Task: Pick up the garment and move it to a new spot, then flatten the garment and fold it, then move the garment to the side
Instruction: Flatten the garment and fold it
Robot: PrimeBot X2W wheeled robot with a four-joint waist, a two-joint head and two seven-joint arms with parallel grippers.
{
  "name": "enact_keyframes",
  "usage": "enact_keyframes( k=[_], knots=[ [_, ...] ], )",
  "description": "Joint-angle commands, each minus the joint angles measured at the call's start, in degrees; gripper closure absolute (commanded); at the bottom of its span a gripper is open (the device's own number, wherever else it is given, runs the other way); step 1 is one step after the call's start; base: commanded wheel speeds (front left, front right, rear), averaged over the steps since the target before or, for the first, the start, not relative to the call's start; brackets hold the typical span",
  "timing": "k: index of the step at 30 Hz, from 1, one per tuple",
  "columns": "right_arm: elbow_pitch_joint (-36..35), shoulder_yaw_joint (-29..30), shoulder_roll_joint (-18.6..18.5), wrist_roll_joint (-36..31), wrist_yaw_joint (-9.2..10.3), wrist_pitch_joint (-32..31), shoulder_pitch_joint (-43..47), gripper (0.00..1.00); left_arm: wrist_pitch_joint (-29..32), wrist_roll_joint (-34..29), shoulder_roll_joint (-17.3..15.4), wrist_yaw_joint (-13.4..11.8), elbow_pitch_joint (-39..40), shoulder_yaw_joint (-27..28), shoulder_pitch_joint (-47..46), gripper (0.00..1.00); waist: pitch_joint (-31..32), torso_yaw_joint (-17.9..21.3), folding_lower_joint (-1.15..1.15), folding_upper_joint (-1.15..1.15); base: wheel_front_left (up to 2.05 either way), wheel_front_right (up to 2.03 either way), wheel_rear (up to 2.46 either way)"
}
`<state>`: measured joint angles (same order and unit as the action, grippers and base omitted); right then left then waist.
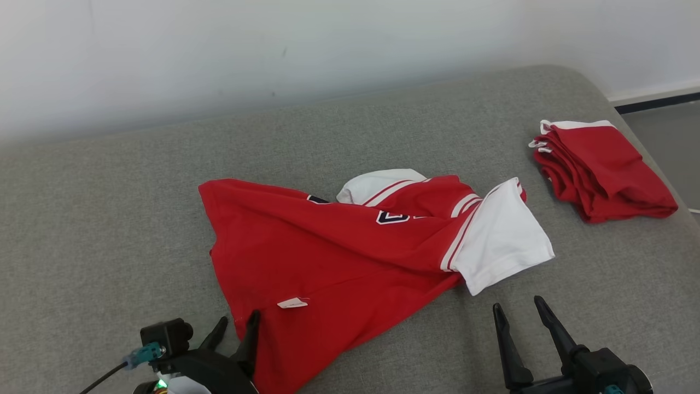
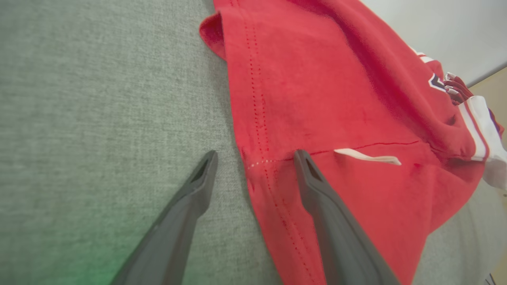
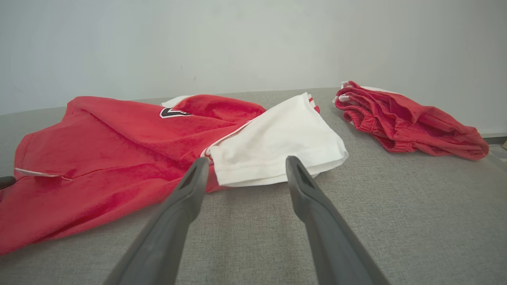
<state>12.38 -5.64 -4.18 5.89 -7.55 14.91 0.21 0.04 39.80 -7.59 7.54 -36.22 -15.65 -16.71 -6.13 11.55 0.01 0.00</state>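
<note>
Nearest me, low on the left, my left pincer (image 1: 239, 316) stands wide open and holds nothing. Its wrist view shows it astride the hem of a red shirt (image 1: 328, 241), one finger (image 2: 317, 186) over the cloth and the other over the bare grey cloth-covered worktop (image 1: 109, 219). Low on the right, my right pincer (image 1: 517, 303) is also spread wide and empty, just short of the shirt's white sleeve (image 1: 503, 235) and aimed at its cuff.

The shirt lies rumpled across the middle of the worktop, hem to the left and collar end to the right. A small white label (image 1: 292, 302) sits near the hem, just beside my left pincer. A second white sleeve (image 1: 377, 183) bunches up behind the red body.

As I judge it, the step is the first pick-up. To do it well I should lower the left pincer so that the hem edge slides between the fingers, and bite past the stitched line, not on the very edge. The right pincer should move forward and close on the sleeve cuff, taking both layers. Then I should lift both sides together, so the cloth hangs spread out, not twisted.

Further off, at the far right, a folded red pile (image 1: 601, 169) lies well apart from the shirt, and I should steer clear of it. Beyond is a pale wall (image 1: 273, 54).
</note>
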Motion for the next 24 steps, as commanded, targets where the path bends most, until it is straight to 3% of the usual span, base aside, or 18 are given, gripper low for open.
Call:
enact_keyframes(
  k=[1, 11, 12, 14, 15, 18, 19, 20, 24],
  knots=[
    [0.1, 0.07, 0.23, -0.01, 0.15, 0.3, -0.26, 0.0, 0.4, 0.89, -0.01, -0.1, -1.14, -0.88, -0.17, 0.0, -0.41, 0.56, -0.01, 0.0, 0.0, 0.0, 0.0],
    [-0.11, 0.32, 0.46, -0.03, 0.15, 0.31, 0.03, 0.0, 1.25, 1.27, -0.52, -0.1, -1.8, -4.21, -0.91, 0.01, 0.1, 0.22, -0.01, 0.0, 0.0, 0.0, 0.0],
    [-0.15, 0.34, 0.46, -0.05, 0.15, 0.31, 0.13, 0.0, 1.19, 1.3, -0.61, -0.1, -1.64, -4.29, -0.82, 0.18, 0.18, 0.15, -0.01, 0.0, 0.0, 0.0, 0.0],
    [-0.26, 0.42, 0.47, -0.02, 0.15, 0.31, 0.32, 0.0, 0.94, 1.15, -0.69, -0.1, -1.01, -4.64, -0.65, 0.32, 0.34, -0.02, -0.01, 0.0, 0.0, 0.0, 0.0],
    [-0.27, 0.45, 0.47, -0.01, 0.15, 0.31, 0.41, 0.0, 0.97, 1.26, -0.68, -0.1, -0.74, -4.76, -0.56, 0.55, 0.43, -0.1, -0.01, 0.0, 0.0, 0.0, 0.0],
    [-0.23, 0.42, 0.49, -0.04, 0.15, 0.31, 0.54, 0.0, 0.71, 1.39, -0.75, -0.1, -0.02, -5.11, -0.38, 0.65, 0.61, -0.23, -0.01, 0.0, 0.0, 0.0, 0.0],
    [-0.22, 0.4, 0.49, -0.06, 0.15, 0.32, 0.58, 0.0, 0.49, 1.47, -0.85, -0.1, 0.3, -5.24, -0.3, 0.83, 0.71, -0.28, -0.01, 0.0, 0.0, 0.0, 0.0],
    [-0.22, 0.37, 0.49, -0.05, 0.15, 0.32, 0.6, 0.0, 0.01, 1.17, -1.1, -0.1, 0.58, -5.32, -0.35, 0.94, 0.79, -0.3, -0.01, 0.0, 0.0, 0.0, 0.0],
    [-0.23, 0.22, 0.47, 0.03, 0.15, 0.32, 0.58, 0.0, -1.9, 0.31, -1.6, -0.53, 1.48, -5.11, -0.55, 0.86, 1.11, -0.3, -0.01, 0.0, 0.0, 0.0, 0.0]
  ],
)
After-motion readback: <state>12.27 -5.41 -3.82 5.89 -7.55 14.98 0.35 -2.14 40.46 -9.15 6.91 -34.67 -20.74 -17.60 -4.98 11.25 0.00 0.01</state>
